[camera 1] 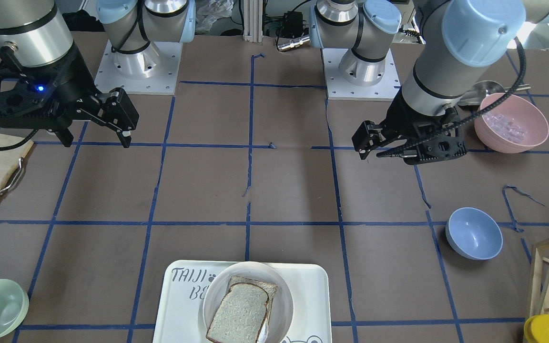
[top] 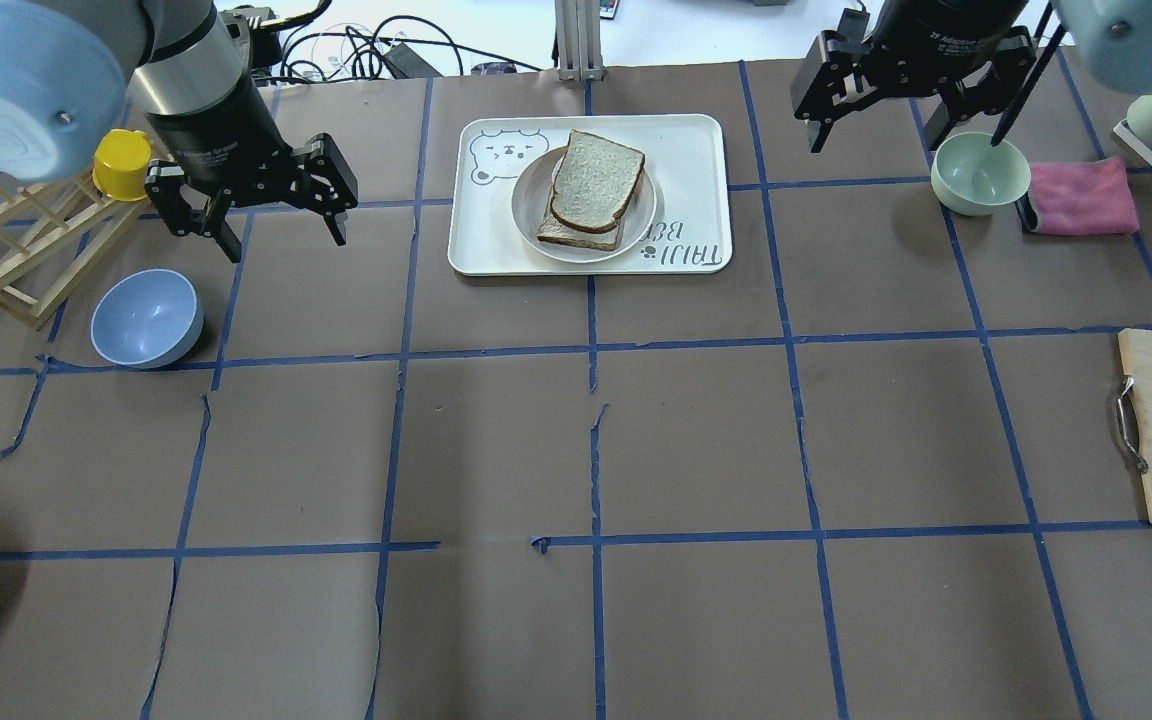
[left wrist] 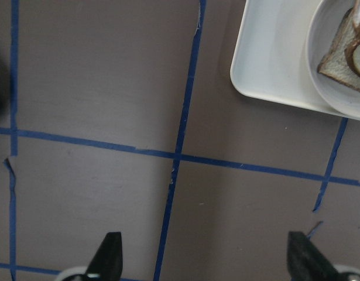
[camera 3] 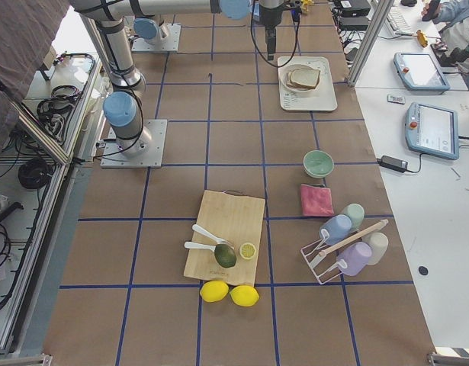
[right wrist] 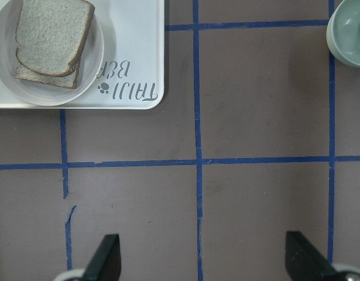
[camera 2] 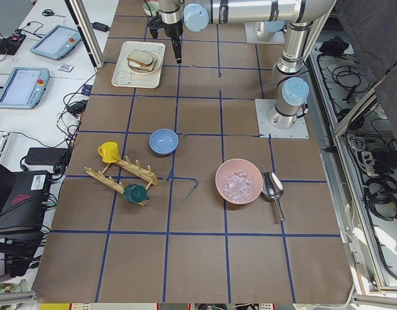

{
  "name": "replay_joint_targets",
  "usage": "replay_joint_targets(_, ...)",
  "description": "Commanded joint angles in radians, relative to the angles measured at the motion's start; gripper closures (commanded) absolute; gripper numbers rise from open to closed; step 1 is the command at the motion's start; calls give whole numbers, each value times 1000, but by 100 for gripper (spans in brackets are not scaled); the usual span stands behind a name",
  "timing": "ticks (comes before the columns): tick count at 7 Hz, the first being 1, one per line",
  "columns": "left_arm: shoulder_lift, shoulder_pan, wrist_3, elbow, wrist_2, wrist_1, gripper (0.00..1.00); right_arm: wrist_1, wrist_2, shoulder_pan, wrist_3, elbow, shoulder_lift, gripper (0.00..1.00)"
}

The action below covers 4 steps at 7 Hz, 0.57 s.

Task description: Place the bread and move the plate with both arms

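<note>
The brown, blue-taped counter [top: 696, 440] carries a white rectangular tray [top: 691, 170] midway along its far edge, a pale green bowl [top: 979, 172] and what looks like a folded pink cloth [top: 1081, 197] by the far right corner, and a light blue bowl [top: 146, 318] near the left edge.

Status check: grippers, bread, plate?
Left gripper and right gripper open, empty. Bread on plate, atop second slice; plate on tray. Green bowl well below right gripper.
</note>
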Motion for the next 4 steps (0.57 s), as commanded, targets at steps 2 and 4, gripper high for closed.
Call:
replay_joint_targets(2,91,2,101,-67,-21,6,0,0,2,1,1,0,0,0)
replay_joint_targets(4,116,4,113,-70,-29,-18,0,0,2,0,1,0,0,0)
